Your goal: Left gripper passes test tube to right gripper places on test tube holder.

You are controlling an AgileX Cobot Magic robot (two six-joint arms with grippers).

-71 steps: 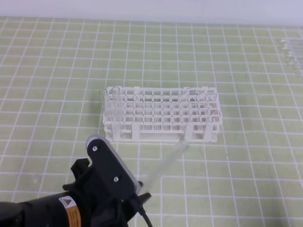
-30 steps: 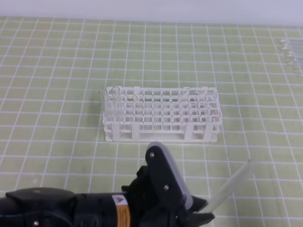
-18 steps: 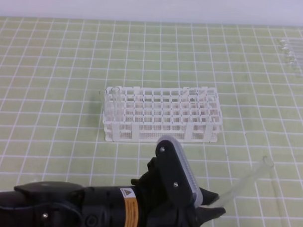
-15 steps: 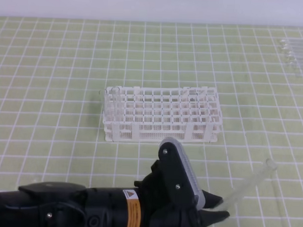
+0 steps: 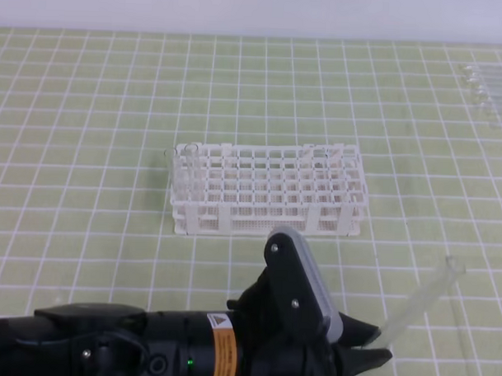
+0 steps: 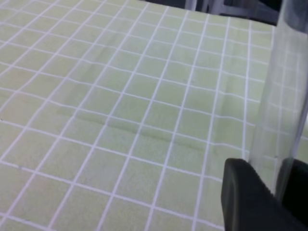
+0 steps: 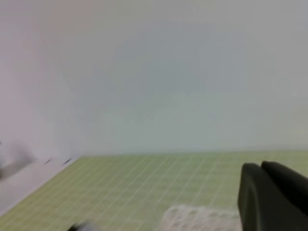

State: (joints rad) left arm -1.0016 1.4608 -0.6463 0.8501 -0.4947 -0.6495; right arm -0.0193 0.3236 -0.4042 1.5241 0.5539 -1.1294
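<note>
A clear test tube (image 5: 420, 298) is held by its lower end in the left gripper (image 5: 369, 345), whose black fingers (image 6: 250, 197) are closed on the glass. The tube slants up and to the right, above the green gridded mat (image 5: 88, 133) and in front of the white test tube holder (image 5: 267, 197), apart from it. The right gripper (image 7: 274, 192) is seen with its jaws pressed together, nothing between them.
</note>
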